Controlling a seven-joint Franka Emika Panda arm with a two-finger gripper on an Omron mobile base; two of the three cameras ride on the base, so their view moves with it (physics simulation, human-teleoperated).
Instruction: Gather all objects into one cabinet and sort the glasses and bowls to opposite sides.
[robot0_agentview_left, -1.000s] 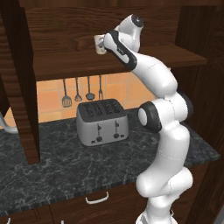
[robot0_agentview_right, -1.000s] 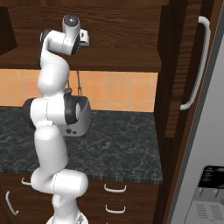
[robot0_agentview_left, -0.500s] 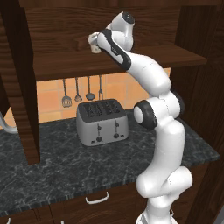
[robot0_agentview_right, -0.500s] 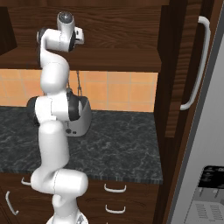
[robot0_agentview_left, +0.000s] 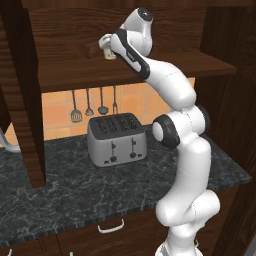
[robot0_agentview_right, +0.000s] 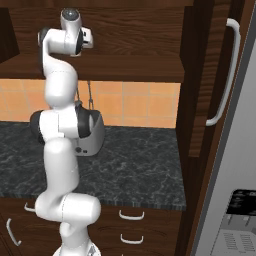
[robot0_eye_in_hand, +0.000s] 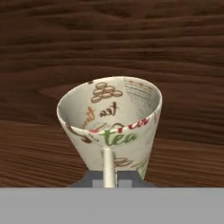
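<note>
Clamping the cream mug above the cabinet shelf, jaws (toaster below).

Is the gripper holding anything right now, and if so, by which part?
Yes: the cream mug, gripped by its handle, above the cabinet shelf.

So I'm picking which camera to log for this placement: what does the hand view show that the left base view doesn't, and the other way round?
The hand view shows the cream mug close up: its open mouth, printed lettering and handle, against dark wood grain. The left base view shows the surroundings: the grey toaster on the dark stone counter, utensils hanging on the orange tiles, and the arm reaching up to the cabinet shelf. Both show the mug at the gripper and the cabinet wood behind it.
</note>
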